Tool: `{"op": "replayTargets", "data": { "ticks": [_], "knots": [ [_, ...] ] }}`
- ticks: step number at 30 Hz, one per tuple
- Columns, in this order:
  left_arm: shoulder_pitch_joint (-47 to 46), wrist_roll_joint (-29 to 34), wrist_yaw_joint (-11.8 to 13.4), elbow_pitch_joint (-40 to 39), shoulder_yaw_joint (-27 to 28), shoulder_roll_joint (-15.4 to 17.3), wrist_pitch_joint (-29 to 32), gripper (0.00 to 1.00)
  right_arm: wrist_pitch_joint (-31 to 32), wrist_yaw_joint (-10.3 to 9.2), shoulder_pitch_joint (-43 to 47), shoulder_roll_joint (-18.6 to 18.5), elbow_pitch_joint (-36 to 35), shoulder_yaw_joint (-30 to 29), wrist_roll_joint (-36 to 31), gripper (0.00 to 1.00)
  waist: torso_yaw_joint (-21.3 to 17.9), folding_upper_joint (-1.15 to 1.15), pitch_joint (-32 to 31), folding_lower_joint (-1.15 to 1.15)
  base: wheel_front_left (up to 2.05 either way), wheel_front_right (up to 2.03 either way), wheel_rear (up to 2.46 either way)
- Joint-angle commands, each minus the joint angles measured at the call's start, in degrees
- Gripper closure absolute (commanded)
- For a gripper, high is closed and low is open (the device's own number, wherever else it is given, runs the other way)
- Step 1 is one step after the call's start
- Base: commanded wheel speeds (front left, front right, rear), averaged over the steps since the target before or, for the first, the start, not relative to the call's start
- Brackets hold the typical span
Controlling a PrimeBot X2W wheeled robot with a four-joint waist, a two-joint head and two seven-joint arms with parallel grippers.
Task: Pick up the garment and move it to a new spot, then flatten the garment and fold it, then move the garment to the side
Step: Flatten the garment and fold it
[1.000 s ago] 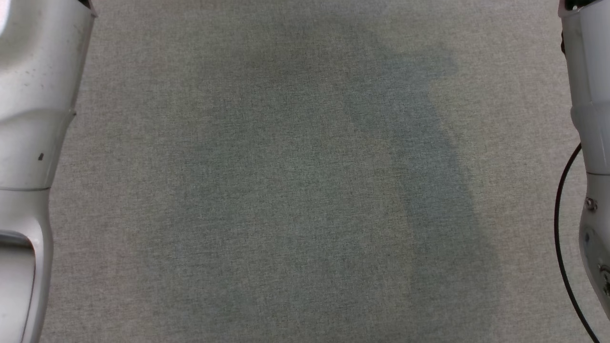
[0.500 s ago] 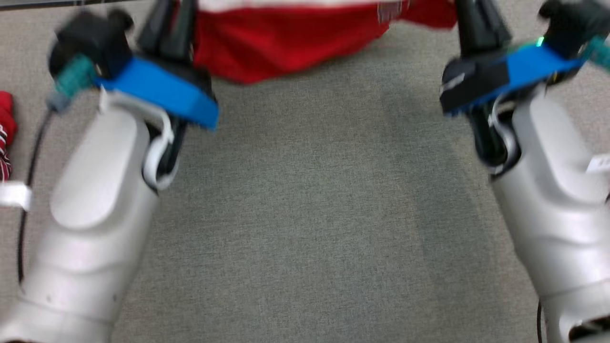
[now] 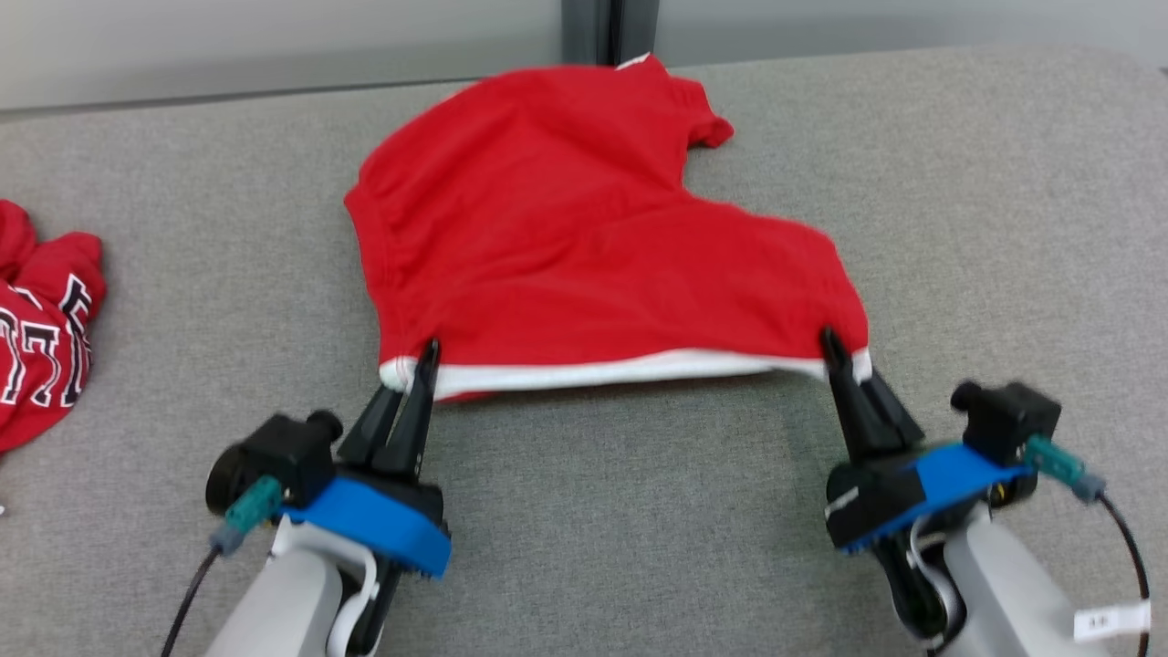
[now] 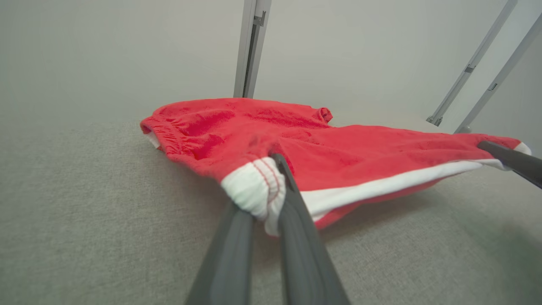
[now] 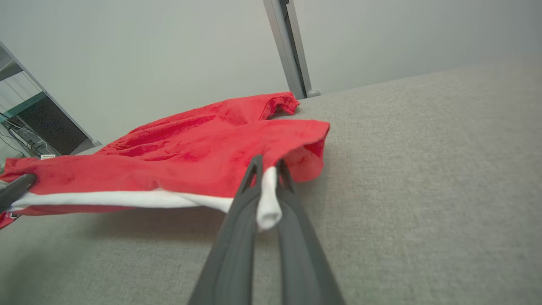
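Observation:
The garment (image 3: 584, 246) is red with a white band along its near edge, and it is spread over the grey table. My left gripper (image 3: 427, 351) is shut on the band's left corner, and the white cloth bunches between its fingers (image 4: 292, 212) in the left wrist view. At the opposite end, my right gripper (image 3: 832, 339) is shut on the band's right corner, where a white fold sticks out between the fingers (image 5: 237, 228). The band hangs taut between both grippers, a little above the table. The garment's far part (image 4: 237, 123) rests on the surface, its far end (image 5: 279, 103) curled.
A second red garment with white lettering (image 3: 41, 319) lies crumpled at the table's left edge. A grey wall with a dark upright post (image 3: 607, 32) stands behind the table (image 3: 1004, 228). Bare grey surface stretches to the right and in front of the garment.
The head camera has swung upward, from bare table to the grippers and the whole garment. The arms themselves moved too, but I cannot tell whether the grippers are now higher or lower.

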Motion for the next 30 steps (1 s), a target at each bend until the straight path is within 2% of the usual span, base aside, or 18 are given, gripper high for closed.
{"op": "replayTargets", "data": {
  "ticks": [1,5,11,17,21,30],
  "knots": [
    [2.03,0.48,-0.01,-0.72,0.74,0.41,-0.27,1.00,-0.21,0.03,2.69,-0.61,-0.98,0.12,-0.36,1.00,0.16,0.00,-1.31,0.02,0.00,0.00,0.00],
    [7.91,1.32,-0.01,-2.72,0.66,0.52,-0.27,1.00,-0.21,0.03,9.19,-0.59,-3.80,0.41,0.09,1.00,0.52,0.00,-3.00,0.02,0.00,0.00,0.00],
    [15.50,1.46,0.34,-6.26,0.90,-0.97,-0.27,1.00,-0.21,0.03,18.14,0.33,-8.37,-1.53,-0.41,1.00,1.69,0.00,-4.87,0.02,0.00,0.00,0.00],
    [19.14,1.77,0.23,-8.38,1.02,-1.19,-0.27,1.00,-0.21,0.03,24.44,1.62,-12.76,-4.70,-2.48,1.00,2.92,0.00,-5.42,0.02,0.00,0.00,0.00],
    [18.72,2.07,0.15,-8.83,0.73,-1.25,-0.28,1.00,-0.22,0.02,23.70,1.76,-14.33,-6.60,-3.85,1.00,3.11,0.00,-5.60,0.02,0.00,0.00,0.00],
    [12.93,1.54,-0.03,-7.80,-0.02,-1.63,-0.28,1.00,0.70,0.00,15.52,-1.76,-14.14,-8.69,-5.93,1.00,4.17,0.00,-3.93,0.02,0.00,0.00,0.00]
  ]
}}
